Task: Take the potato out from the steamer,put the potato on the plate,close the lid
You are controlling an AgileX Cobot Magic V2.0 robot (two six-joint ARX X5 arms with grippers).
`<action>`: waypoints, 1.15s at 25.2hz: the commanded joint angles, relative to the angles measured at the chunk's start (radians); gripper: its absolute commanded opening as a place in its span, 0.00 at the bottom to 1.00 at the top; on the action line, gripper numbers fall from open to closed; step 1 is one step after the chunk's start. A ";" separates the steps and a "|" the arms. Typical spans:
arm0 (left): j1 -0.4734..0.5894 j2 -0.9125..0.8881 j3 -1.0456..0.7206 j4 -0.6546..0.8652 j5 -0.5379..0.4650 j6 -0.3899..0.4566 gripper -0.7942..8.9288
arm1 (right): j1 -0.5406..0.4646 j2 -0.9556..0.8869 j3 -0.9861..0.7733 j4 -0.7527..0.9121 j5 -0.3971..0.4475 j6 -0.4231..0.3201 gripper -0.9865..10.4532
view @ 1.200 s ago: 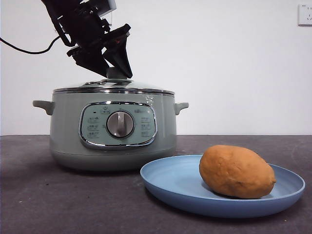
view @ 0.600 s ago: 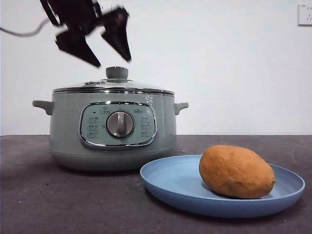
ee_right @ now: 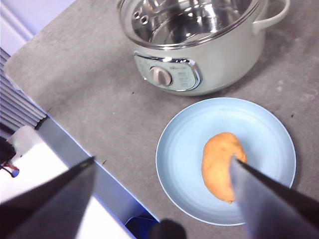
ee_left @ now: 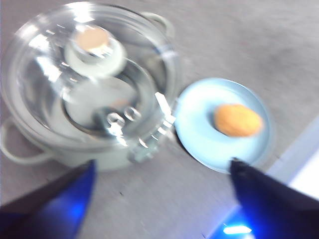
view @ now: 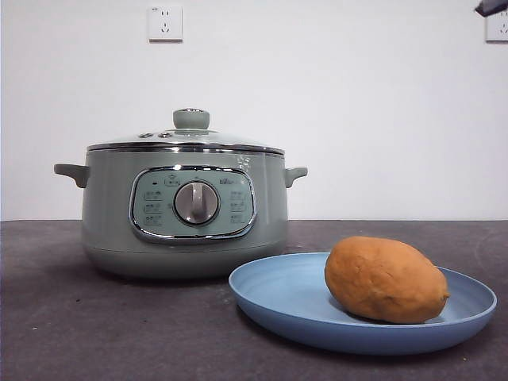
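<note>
The sage-green steamer [view: 107, 206] stands at left on the table. The glass lid [view: 230, 141] sits closed on it, its green knob [view: 191, 119] free. The orange-brown potato [view: 386, 279] lies on the light blue plate [view: 270, 290] at front right. In the left wrist view my left gripper [ee_left: 162, 162] is open and empty, high above the lid [ee_left: 45, 55] and the plate [ee_left: 197, 119]. In the right wrist view my right gripper [ee_right: 162, 159] is open and empty, high above the potato [ee_right: 219, 162] and the steamer [ee_right: 219, 64].
A black arm tip [view: 492, 6] shows at the top right corner of the front view. The dark grey table [view: 119, 333] ends in a near edge that shows in the right wrist view [ee_right: 70, 139]. Wall sockets [view: 165, 22] are on the white wall behind.
The gripper that was at the lid's knob opened, rose and left the front view. The lid stays on the steamer. The potato and plate have not moved.
</note>
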 commanded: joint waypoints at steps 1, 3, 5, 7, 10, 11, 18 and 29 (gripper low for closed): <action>0.000 -0.027 0.003 -0.022 0.006 -0.003 0.07 | 0.002 0.000 0.000 0.000 -0.001 0.006 0.08; 0.000 -0.038 0.003 -0.030 0.006 -0.003 0.07 | 0.002 0.000 0.000 0.003 -0.001 0.006 0.08; 0.000 -0.039 0.003 -0.032 0.005 -0.003 0.08 | 0.002 0.000 0.000 0.002 -0.002 0.007 0.09; 0.000 -0.039 0.003 -0.032 0.002 -0.003 0.08 | 0.002 0.000 0.000 0.002 -0.001 0.006 0.09; 0.000 -0.039 0.003 -0.032 0.002 -0.003 0.08 | 0.002 0.000 0.000 0.002 0.000 0.005 0.09; 0.000 -0.039 0.003 -0.032 0.002 -0.003 0.08 | 0.001 0.000 0.000 0.002 0.000 0.005 0.09; 0.000 -0.039 0.003 -0.032 0.002 -0.003 0.08 | 0.002 -0.001 0.000 0.002 0.003 0.005 0.09; -0.004 -0.040 0.003 -0.021 -0.003 0.001 0.08 | 0.002 -0.002 0.000 0.001 0.003 0.005 0.09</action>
